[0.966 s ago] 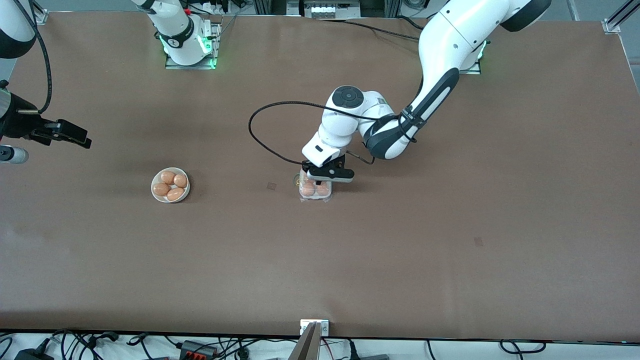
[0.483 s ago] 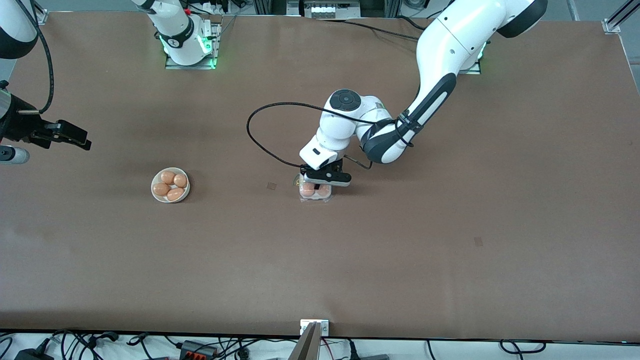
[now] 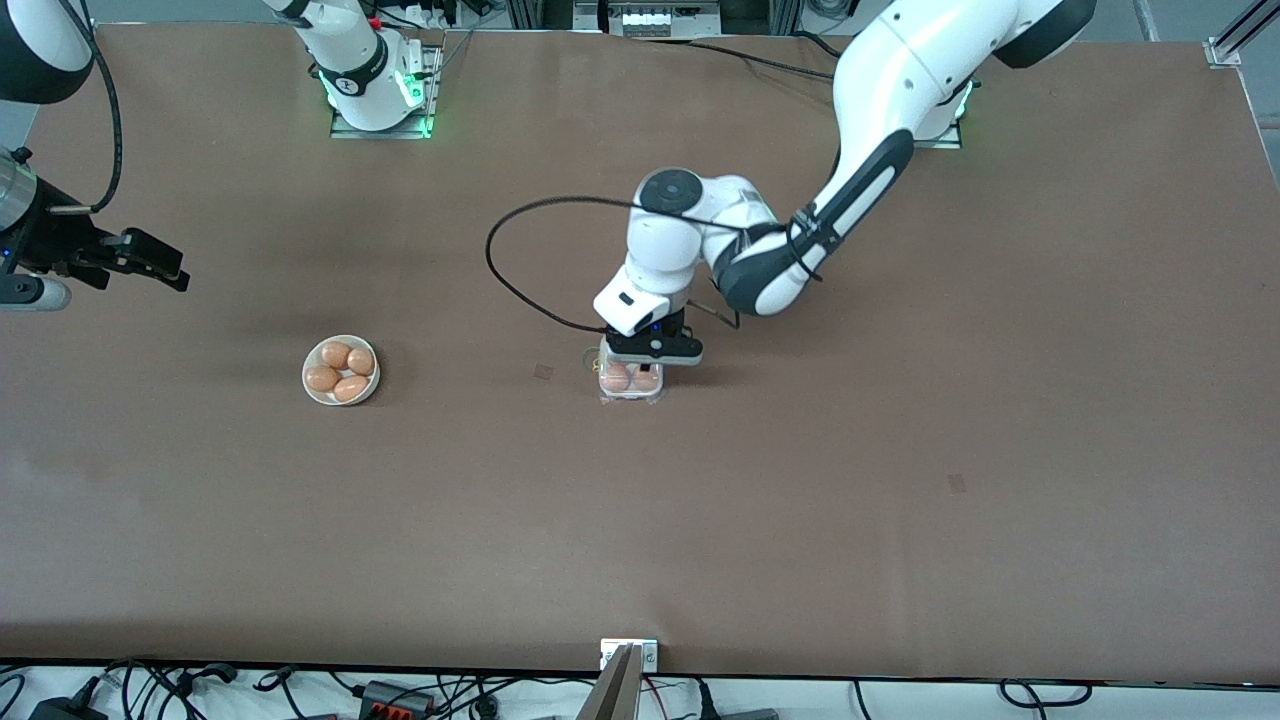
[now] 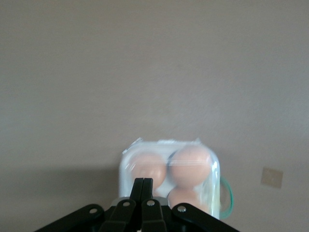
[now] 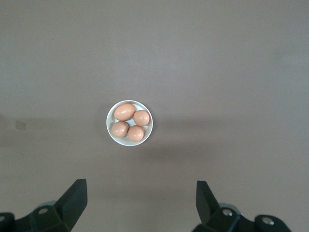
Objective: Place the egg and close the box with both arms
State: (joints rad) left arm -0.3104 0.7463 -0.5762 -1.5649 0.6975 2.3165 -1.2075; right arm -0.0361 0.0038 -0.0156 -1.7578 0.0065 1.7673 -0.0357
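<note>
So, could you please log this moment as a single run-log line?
left gripper: shut, over box | box: eggs inside, lid down | right gripper: open, waiting high over table, bowl of four eggs below

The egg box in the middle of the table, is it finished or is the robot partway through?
Nearly finished, it seems. The box already holds eggs, and its clear lid looks folded down over them. The left gripper, fingers together, is over the lid, apparently pressing it closed. The right gripper waits, open, at the right arm's end of the table. Four eggs sit in the bowl. Probably only letting go remains.
</note>
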